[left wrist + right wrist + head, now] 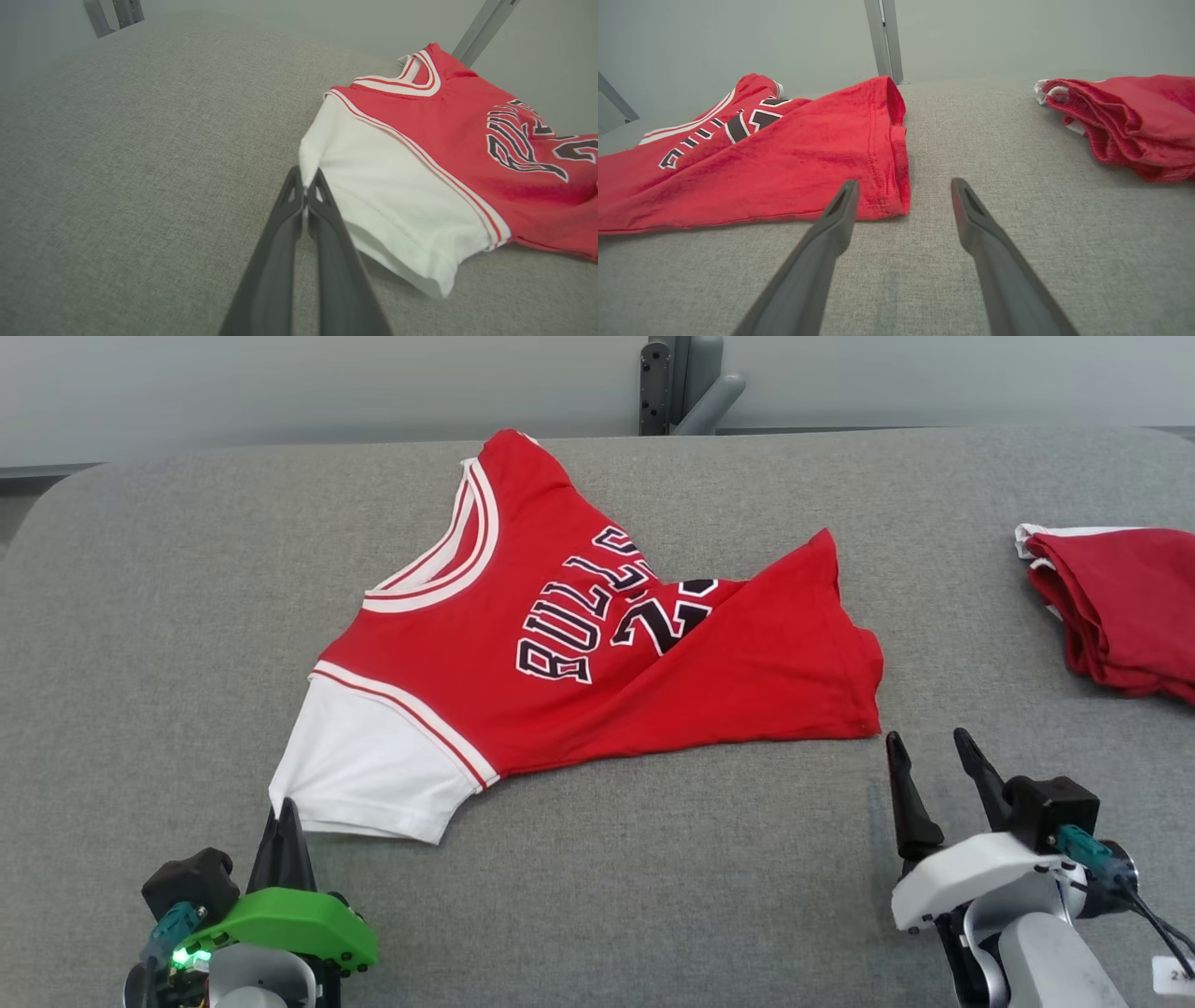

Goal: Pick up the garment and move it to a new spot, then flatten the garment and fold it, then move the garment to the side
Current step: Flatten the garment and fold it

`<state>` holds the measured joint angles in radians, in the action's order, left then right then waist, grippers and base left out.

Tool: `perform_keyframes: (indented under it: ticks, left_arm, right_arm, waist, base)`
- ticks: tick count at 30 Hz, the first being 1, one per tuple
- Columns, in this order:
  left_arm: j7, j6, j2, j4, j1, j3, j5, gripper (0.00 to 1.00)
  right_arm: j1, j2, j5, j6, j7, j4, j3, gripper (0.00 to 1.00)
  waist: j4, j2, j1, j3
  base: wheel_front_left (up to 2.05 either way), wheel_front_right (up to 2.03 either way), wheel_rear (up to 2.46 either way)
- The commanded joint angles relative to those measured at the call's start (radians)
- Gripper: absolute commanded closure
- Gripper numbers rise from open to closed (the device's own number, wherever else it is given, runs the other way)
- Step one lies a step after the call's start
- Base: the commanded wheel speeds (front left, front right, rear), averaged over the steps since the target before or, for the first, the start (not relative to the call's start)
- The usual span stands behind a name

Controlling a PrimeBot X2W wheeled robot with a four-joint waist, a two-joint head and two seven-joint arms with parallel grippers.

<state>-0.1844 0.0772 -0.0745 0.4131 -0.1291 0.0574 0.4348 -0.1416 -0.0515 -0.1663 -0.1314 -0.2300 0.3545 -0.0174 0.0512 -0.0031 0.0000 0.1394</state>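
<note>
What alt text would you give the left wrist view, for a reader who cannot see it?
The left gripper, shut, pinches the corner of the white sleeve of a red jersey with black lettering. The jersey lies partly crumpled on a grey fabric table.

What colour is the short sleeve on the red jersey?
The sleeve is white; the left wrist view shows it best.

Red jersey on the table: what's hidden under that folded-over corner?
The folded-over flap lies on the jersey's front. The lettering and the start of a black number show beside it; the number's remainder is covered and cannot be read.
</note>
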Motion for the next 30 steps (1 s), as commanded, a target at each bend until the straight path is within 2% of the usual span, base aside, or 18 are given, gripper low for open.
perform_keyframes:
  ticks: [1,12,15,16,17,18,21,26,29,30]
  left_arm:
    - [0.006,0.008,-0.004,-0.012,0.011,0.004,-0.007,1.0]
    - [0.019,0.019,0.004,-0.037,-0.014,0.044,-0.014,1.0]
    - [0.019,0.019,0.004,-0.036,-0.014,0.047,-0.012,1.0]
    - [0.019,0.02,0.004,-0.035,-0.015,0.048,-0.011,1.0]
    - [0.018,0.02,0.004,-0.034,-0.015,0.049,-0.01,1.0]
    - [0.017,0.021,0.004,-0.033,-0.016,0.049,-0.009,1.0]
    - [0.012,0.02,-0.002,-0.03,-0.018,0.048,-0.002,1.0]
    - [0.01,0.026,-0.006,-0.033,-0.02,0.047,0.002,1.0]
    - [0.009,0.028,-0.009,-0.037,-0.017,0.047,0.003,1.0]
    - [0.008,0.028,-0.01,-0.037,-0.016,0.047,0.004,1.0]
  right_arm:
    - [-0.029,-0.006,0.013,0.002,0.007,0.023,0.007,0.0]
    - [-0.22,-0.044,0.001,0.002,0.013,0.306,0.057,0.0]
    - [-0.246,-0.046,-0.004,0.002,0.004,0.349,0.069,0.0]
    - [-0.257,-0.045,-0.009,0.002,0.001,0.369,0.075,0.04]
    - [-0.267,-0.045,-0.01,0.002,-0.003,0.388,0.084,0.17]
    - [-0.277,-0.045,-0.016,0.002,-0.005,0.405,0.09,0.39]
    - [-0.3,-0.048,-0.029,0.002,-0.014,0.462,0.109,0.82]
    - [-0.29,-0.043,-0.047,0.002,-0.027,0.484,0.114,0.85]
    - [-0.268,-0.039,-0.048,0.002,-0.031,0.481,0.117,1.0]
    - [-0.263,-0.037,-0.053,0.002,-0.03,0.477,0.117,1.0]
  waist:
    - [0.007,0.0031,0.0,0.004]
    - [0.056,0.0031,0.0,0.049]
    - [0.062,0.0031,0.0,0.055]
    - [0.065,0.0031,0.0,0.057]
    - [0.068,0.0031,0.0,0.058]
    - [0.07,0.0031,0.0,0.06]
    - [0.073,0.0031,0.0,0.063]
    - [0.068,0.0031,0.0,0.061]
    - [0.059,0.0031,0.0,0.06]
    - [0.056,0.0031,0.0,0.059]
  base:
    - [0.0,0.0,0.0]
    - [0.0,0.0,0.0]
    - [0.0,0.0,0.0]
    - [0.0,0.0,0.0]
    - [0.0,0.0,0.0]
    - [0.0,0.0,0.0]
    - [0.0,0.0,0.0]
    - [0.0,0.0,0.0]
    - [0.0,0.0,0.0]
    - [0.0,0.0,0.0]
